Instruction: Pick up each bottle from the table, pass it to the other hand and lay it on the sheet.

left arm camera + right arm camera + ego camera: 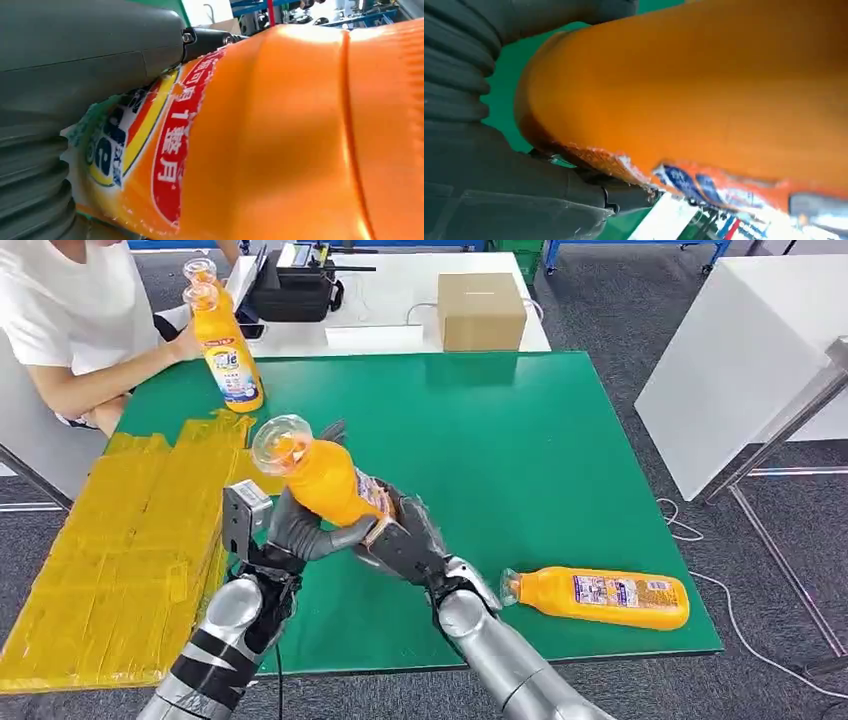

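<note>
Our left hand (300,530) and right hand (405,540) both grip, it seems, the tilted orange bottle (325,478), its cap toward ten o'clock.

My head camera looks forward and down from high up, taking in the whole green worktop (560,440) and both my arms coming in from below. Each wrist camera sits close behind its own hand — so near that the held orange bottle (330,480) crowds the picture. All three views share that bottle (280,140) (704,90) — and slivers of green.
</note>
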